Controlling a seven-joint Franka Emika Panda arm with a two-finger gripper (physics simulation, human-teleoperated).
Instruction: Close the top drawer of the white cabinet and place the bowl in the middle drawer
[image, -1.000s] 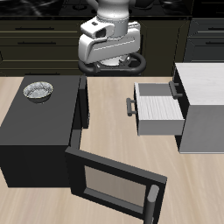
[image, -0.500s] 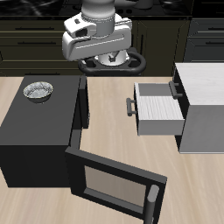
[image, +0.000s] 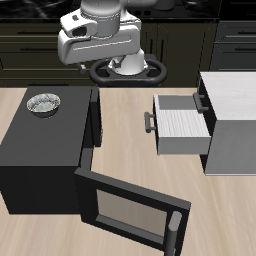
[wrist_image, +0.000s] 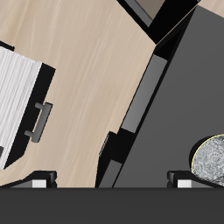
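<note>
The bowl (image: 43, 102) is small, shiny grey metal, and sits on top of the black box (image: 40, 150). It also shows in the wrist view (wrist_image: 210, 163). The white cabinet (image: 235, 125) stands across the table. Its middle drawer (image: 182, 128) is pulled out and empty, with a striped inside (wrist_image: 16, 87) and a dark bar handle (wrist_image: 39, 122). The top drawer's handle (image: 204, 98) sits close against the cabinet front above it. My gripper (wrist_image: 109, 181) is open and empty, its fingertips (wrist_image: 39, 180) wide apart. It hangs high over the back of the table, between bowl and cabinet.
The black box's windowed door (image: 130, 208) stands swung open toward the table's front edge. Bare wood table (image: 125, 130) lies between the black box and the open drawer. Dark cabinets line the back wall.
My arm has moved sideways and slightly up, away from the white cabinet and toward the side with the black box and bowl. The bowl and drawers have not moved.
</note>
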